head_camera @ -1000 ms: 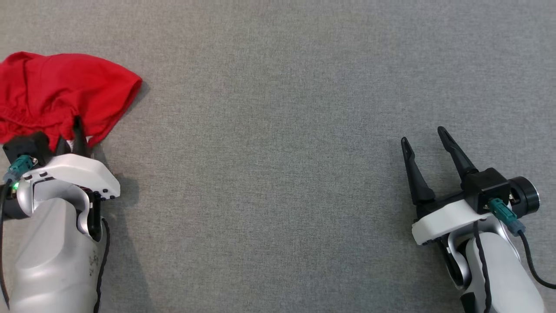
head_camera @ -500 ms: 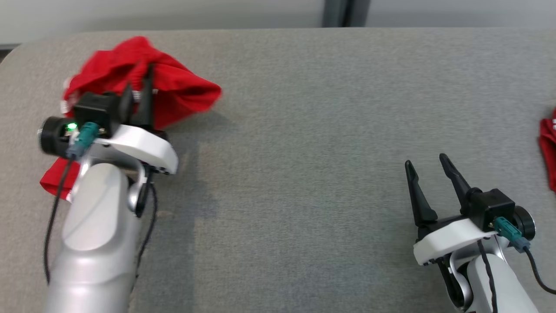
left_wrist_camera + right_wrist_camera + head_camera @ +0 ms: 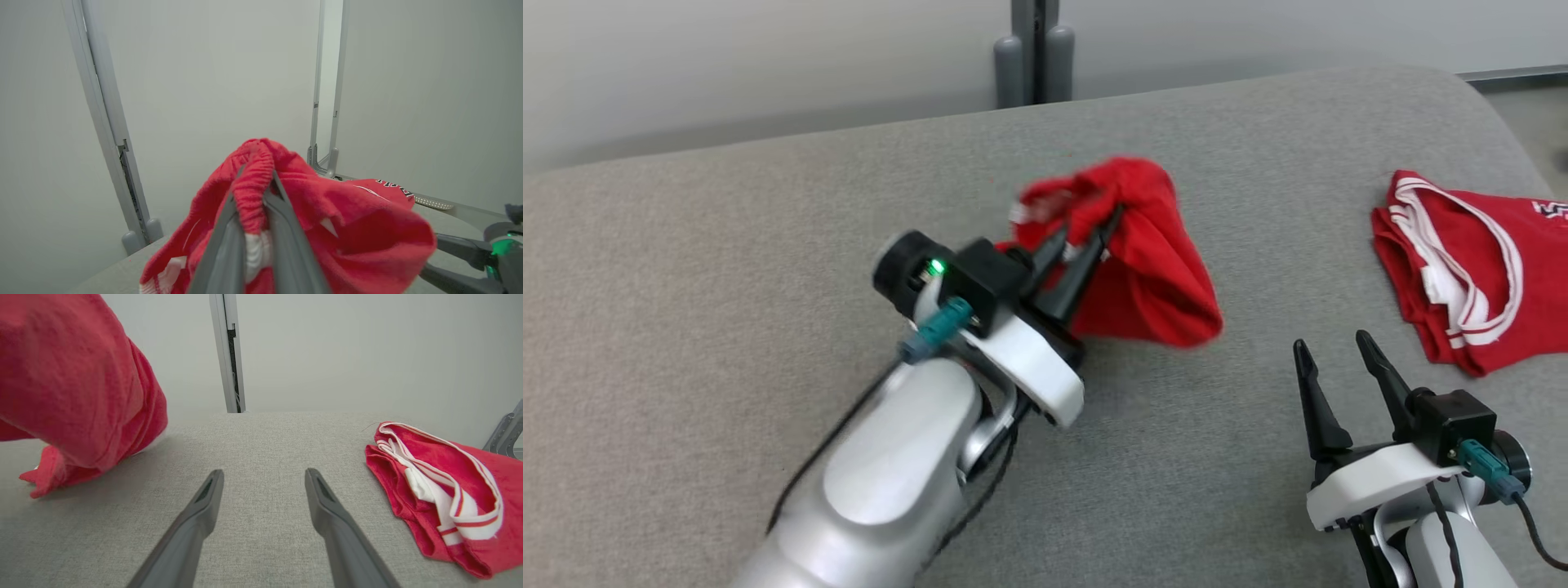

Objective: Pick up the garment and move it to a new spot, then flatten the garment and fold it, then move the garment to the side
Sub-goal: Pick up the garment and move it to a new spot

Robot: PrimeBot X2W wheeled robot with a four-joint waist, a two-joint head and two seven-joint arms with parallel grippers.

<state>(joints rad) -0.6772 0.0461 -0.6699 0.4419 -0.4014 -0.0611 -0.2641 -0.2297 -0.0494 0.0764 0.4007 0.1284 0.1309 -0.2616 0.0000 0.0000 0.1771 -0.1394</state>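
A crumpled red garment hangs above the grey table, gripped at its ribbed waistband by my left gripper, which is shut on it. The left wrist view has the waistband of the garment pinched between the two fingers of the left gripper. The same garment dangles at the upper left of the right wrist view, its lower edge touching the cloth surface. My right gripper stands open at the lower right, nothing between the fingers of the gripper.
A second red piece of clothing with white striped trim lies bunched at the table's right side, seen too as a red heap right of my right fingers. A grey post stands behind the rounded far edge.
The head camera has turned, bringing the far edge and the right-hand red clothing into view. My left gripper has lifted the garment off the table and carried it toward the middle. The right gripper stays open.
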